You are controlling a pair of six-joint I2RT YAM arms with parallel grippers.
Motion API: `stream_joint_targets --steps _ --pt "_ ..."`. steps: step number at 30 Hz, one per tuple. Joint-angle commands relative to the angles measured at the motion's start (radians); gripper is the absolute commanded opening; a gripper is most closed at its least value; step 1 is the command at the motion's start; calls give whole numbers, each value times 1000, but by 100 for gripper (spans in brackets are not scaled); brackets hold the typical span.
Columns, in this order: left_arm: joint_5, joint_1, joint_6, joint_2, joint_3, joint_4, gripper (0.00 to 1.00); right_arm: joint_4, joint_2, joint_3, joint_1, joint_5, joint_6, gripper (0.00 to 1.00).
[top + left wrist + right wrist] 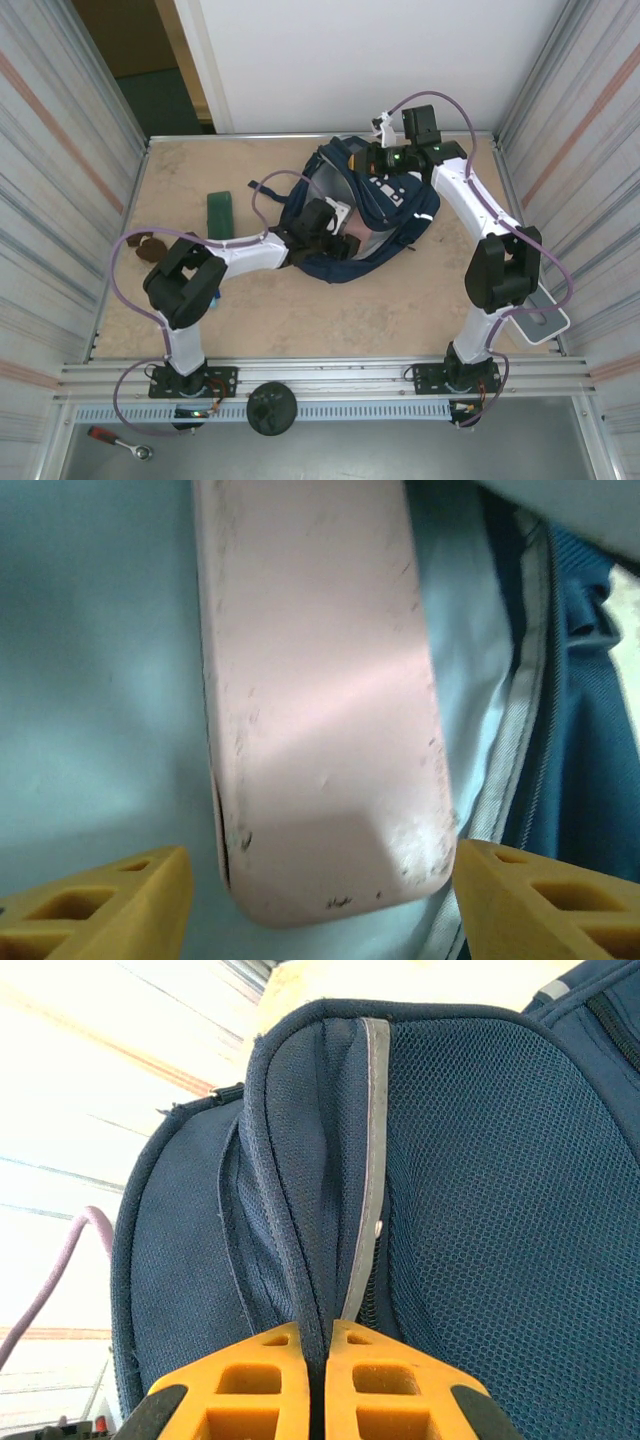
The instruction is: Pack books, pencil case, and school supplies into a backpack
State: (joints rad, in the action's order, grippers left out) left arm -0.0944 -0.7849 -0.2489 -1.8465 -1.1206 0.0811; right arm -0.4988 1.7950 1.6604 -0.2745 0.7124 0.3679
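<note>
So the backpack (400, 205) is lying in the middle of the table (280, 310) with its top unzipped. The right gripper (316, 1328) is at the far edge of the bag, fingers pressed together and pinching a fold of the navy rim fabric right by the zipper. The left arm reaches into the opening, and its wrist camera looks down at the pink pencil case (320, 680) lying on the pale blue lining (90, 680) inside the bag. The left gripper (322, 852) has its yellow fingers (110, 900) spread wide either side of the case's near end, and I can't tell if they actually touch it. Off to the left on the table are a dark green block (218, 210) and some brown bits (150, 246).
</note>
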Motion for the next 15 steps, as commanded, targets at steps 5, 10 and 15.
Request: stream_joint_targets --steps 5,10,15 --pt "-52 4 -2 -73 -51 -58 59 94 -33 -11 8 48 31 0" --pt "-35 9 -13 -118 -99 -38 51 97 -36 -22 8 45 30 0" --pt "-60 23 -42 -149 -159 23 45 112 -40 -41 8 53 39 0"
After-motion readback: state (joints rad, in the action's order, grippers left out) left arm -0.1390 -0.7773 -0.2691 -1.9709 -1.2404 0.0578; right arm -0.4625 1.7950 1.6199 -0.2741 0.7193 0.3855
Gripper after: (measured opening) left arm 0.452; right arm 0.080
